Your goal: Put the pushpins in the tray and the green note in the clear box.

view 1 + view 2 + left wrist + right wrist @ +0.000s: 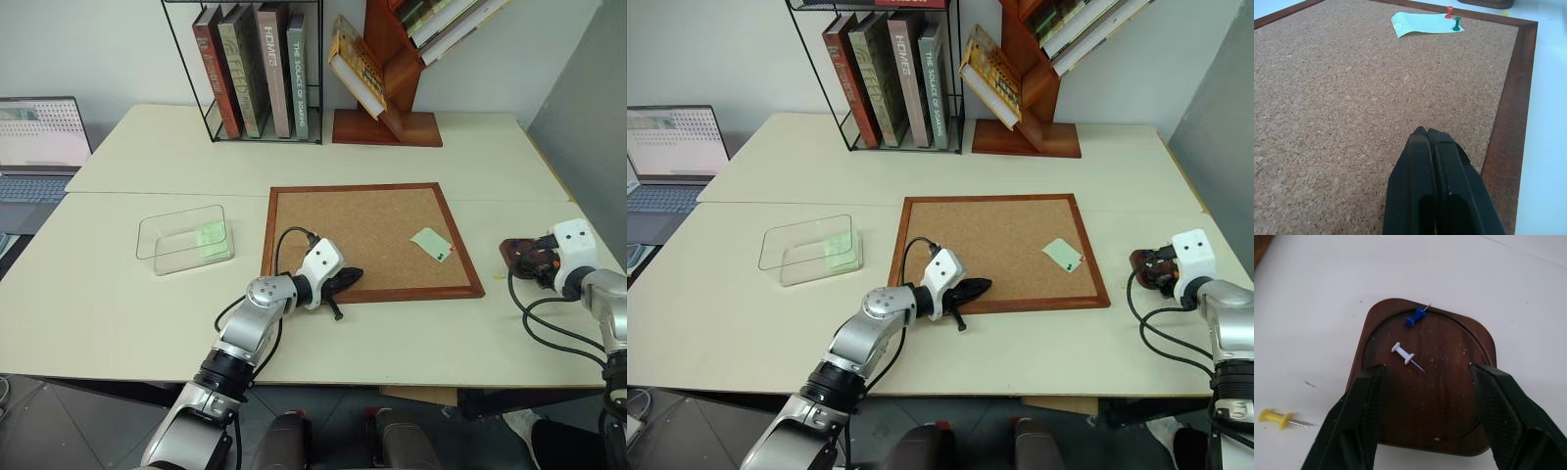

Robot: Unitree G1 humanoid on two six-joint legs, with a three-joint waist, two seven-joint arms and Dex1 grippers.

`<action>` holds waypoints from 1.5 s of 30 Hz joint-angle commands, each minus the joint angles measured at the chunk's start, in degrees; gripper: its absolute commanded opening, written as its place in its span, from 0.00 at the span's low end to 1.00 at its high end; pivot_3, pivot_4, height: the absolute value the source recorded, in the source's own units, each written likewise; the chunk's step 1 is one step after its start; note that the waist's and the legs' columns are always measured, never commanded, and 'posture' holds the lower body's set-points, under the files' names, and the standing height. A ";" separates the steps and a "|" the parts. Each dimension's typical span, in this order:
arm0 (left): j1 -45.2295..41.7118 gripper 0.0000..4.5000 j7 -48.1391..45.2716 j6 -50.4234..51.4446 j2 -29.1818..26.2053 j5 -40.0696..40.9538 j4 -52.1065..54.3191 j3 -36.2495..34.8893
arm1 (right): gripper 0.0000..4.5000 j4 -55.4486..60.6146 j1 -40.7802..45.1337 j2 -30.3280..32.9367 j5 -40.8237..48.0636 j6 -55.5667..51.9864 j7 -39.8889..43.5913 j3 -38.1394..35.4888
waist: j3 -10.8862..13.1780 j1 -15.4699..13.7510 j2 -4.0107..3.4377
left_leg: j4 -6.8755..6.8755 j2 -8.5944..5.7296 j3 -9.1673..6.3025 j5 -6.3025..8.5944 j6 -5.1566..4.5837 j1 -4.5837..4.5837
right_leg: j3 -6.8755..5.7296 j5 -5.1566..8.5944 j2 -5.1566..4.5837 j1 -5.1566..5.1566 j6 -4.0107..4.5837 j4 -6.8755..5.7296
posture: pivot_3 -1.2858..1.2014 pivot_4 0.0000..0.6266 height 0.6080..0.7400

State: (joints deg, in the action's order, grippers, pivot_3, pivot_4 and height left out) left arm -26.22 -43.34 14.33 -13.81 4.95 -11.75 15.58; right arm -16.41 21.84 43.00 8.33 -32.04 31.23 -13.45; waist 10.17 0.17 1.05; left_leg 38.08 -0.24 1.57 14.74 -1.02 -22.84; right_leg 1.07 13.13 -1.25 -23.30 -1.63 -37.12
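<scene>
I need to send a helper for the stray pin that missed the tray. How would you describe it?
Find the dark reddish-brown tray under the open right gripper. Beside it on the bare table lies a yellow pushpin. Unlike the blue pushpin and white pushpin, it is outside the tray.

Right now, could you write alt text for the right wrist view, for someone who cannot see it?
Open right gripper above a dark tray holding a blue pushpin and a white pushpin; a yellow pushpin lies on the table beside it.
</scene>
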 commanded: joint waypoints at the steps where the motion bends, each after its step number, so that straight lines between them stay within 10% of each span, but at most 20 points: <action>1: 0.82 0.00 0.04 0.08 0.32 -0.57 -0.96 0.68 | 0.61 8.34 0.09 1.10 5.79 -1.29 5.50 -2.58 | -0.01 0.00 -0.01 | 0.00 0.00 -0.02 0.00 0.00 0.00 | -0.01 0.00 0.00 0.00 0.00 0.00 | 0.52 0.24 1.00; 21: 0.09 0.00 -0.44 0.58 0.28 -0.77 -0.98 0.84 | 0.61 5.35 2.32 -10.68 2.86 8.08 2.73 7.27 | -0.01 0.03 -0.01 | 0.02 0.02 -0.07 -0.01 -0.01 0.02 | -0.05 -0.02 -0.01 0.01 -0.02 -0.02 | 0.52 0.24 1.00; 34: 0.82 0.00 -0.37 0.95 0.19 -0.89 -0.20 0.81 | 0.03 1.89 3.49 -11.80 1.44 10.95 2.33 8.39 | -0.01 0.03 -0.01 | 0.01 0.01 -0.05 -0.01 -0.01 0.01 | -0.03 -0.02 -0.02 0.01 -0.02 0.00 | 0.52 0.24 1.00; 45: 1.12 0.00 -0.37 0.95 0.44 -1.00 -0.29 1.17 | 0.01 9.46 0.69 -12.96 5.90 12.34 4.58 5.52 | -0.01 0.09 -0.02 | -0.01 0.02 -0.06 -0.01 -0.01 0.00 | -0.03 -0.02 -0.03 0.00 -0.02 0.00 | 0.52 0.24 1.00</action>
State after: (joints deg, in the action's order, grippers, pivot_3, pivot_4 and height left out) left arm -26.16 -43.42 14.63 -13.59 4.41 -11.50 15.62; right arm -11.57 21.98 30.54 11.93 -21.65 34.89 -6.24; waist 10.16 0.26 1.03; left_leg 38.07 -0.22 1.51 14.73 -1.03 -22.83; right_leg 1.05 13.11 -1.28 -23.29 -1.65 -37.13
